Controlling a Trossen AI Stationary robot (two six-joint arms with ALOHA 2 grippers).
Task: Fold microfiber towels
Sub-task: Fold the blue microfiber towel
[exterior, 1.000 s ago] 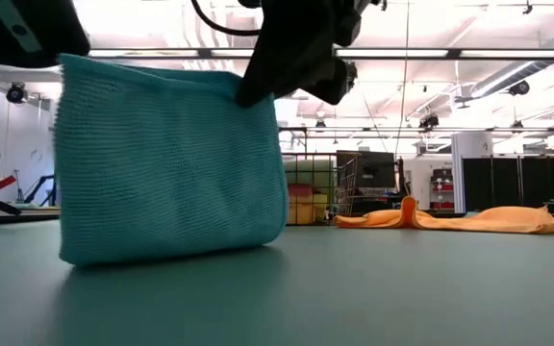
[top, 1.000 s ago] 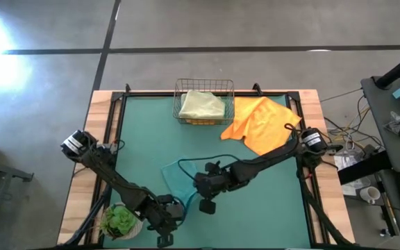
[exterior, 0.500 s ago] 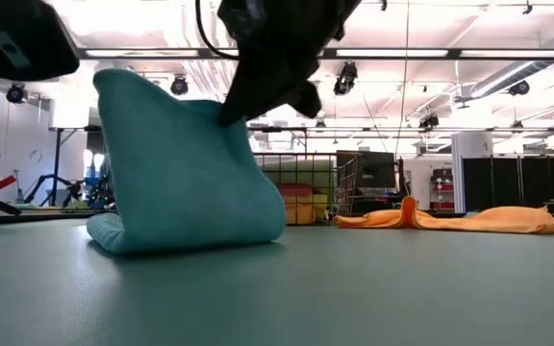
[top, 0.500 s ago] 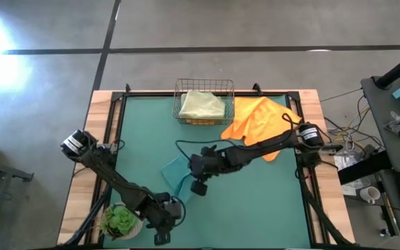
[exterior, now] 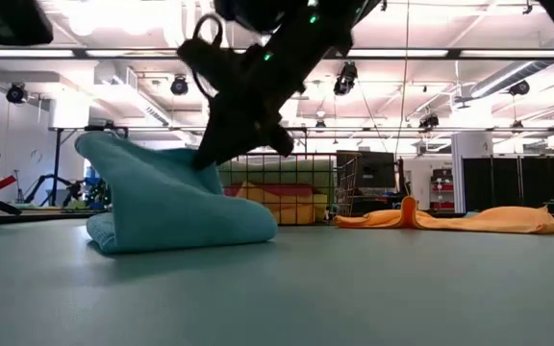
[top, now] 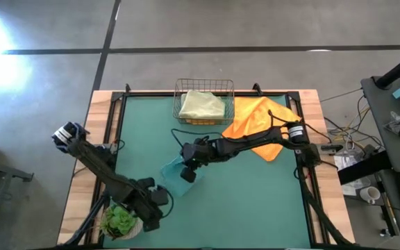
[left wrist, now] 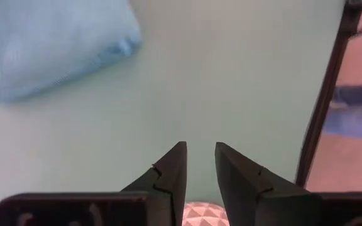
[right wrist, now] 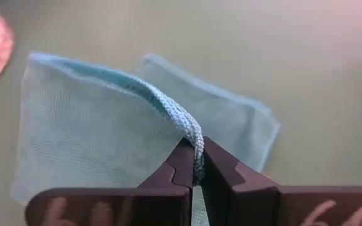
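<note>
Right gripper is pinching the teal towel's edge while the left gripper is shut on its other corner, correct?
Not quite. The right gripper does pinch the teal towel, but the left wrist view shows the left gripper open over bare mat, holding nothing.

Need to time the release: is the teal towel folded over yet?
Partly: the teal towel is doubled, its top edge held off the mat in the right gripper.

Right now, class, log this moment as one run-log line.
right claw: shut on teal towel, folding | left claw: open, idle near plant | orange towel: unfolded
</note>
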